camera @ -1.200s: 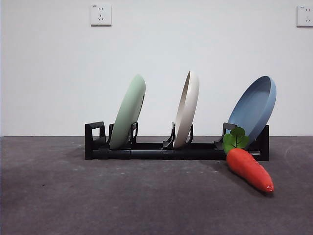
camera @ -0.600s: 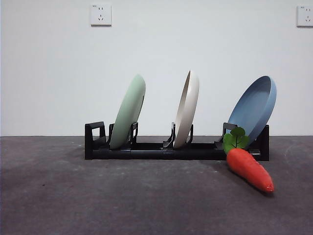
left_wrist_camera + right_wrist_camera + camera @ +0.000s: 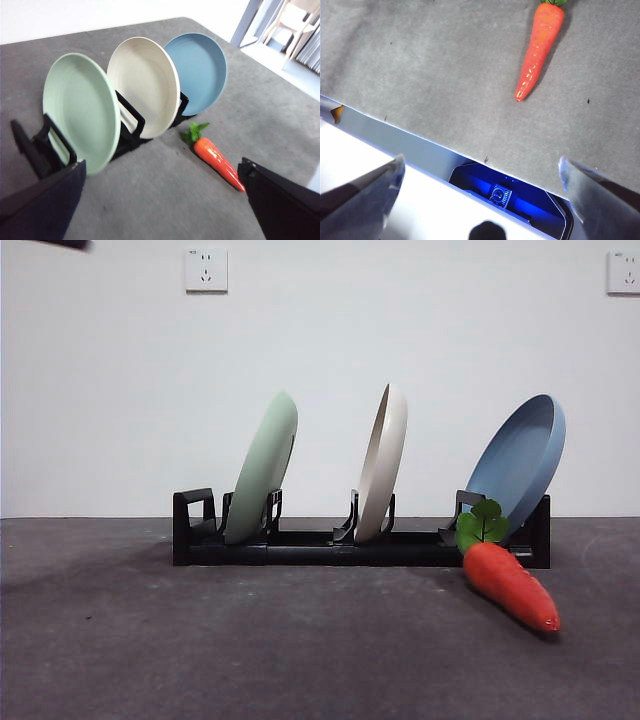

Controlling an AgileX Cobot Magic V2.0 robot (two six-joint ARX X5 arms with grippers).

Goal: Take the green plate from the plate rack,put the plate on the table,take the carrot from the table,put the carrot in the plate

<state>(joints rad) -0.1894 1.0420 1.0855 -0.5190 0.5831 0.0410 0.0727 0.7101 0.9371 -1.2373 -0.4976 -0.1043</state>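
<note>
Left wrist view: green plate [image 3: 80, 110] (racked) beyond 2 spread jaws.

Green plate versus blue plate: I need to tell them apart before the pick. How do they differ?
The green plate is pale mint; the blue plate is dusty blue. They stand at opposite ends of the plate rack, with the cream plate between them. The carrot lies beside the blue plate's end, away from the green one. Both are round, rimmed and leaning in the rack.

I'm seeing the table [image 3: 150, 640] carrying the plate rack [image 3: 320, 548] and the carrot [image 3: 510, 585] lying just beside it.
</note>
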